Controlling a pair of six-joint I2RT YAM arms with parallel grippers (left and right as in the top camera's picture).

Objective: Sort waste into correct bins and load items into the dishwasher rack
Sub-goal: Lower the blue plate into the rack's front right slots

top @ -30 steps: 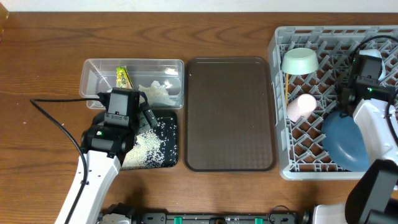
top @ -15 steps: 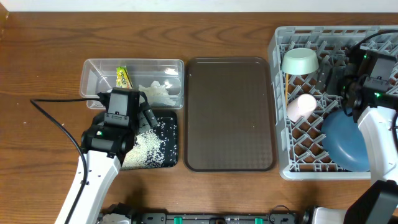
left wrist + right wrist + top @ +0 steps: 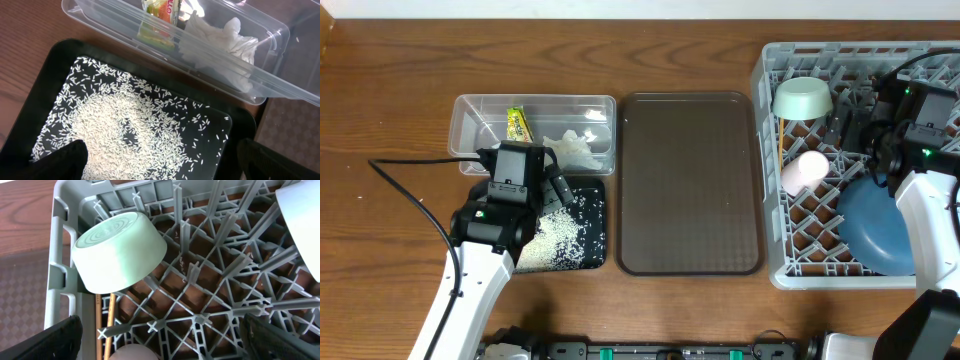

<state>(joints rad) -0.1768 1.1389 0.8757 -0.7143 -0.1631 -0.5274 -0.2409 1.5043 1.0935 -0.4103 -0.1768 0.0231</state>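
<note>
Below the released left gripper point(image 3: 165, 167), rice grains point(image 3: 125, 130) are held in the black tray point(image 3: 240, 125), wrapper point(image 3: 157, 20) and tissue point(image 3: 220, 40) beyond in the clear container point(image 3: 280, 85); before the released right gripper point(image 3: 160, 345) the mint-green bowl point(image 3: 117, 250) is lodged in the rack point(image 3: 57, 255); task judged finished, only withdrawal required.

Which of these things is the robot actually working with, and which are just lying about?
Part of the job: yellow-green snack wrapper, crumpled white tissue, clear plastic container, loose white rice grains, flat black tray, grey plastic dishwasher rack, mint-green bowl, small pink cup, dark blue plate, wooden chopsticks.

Just lying about: brown serving tray, black cable.
</note>
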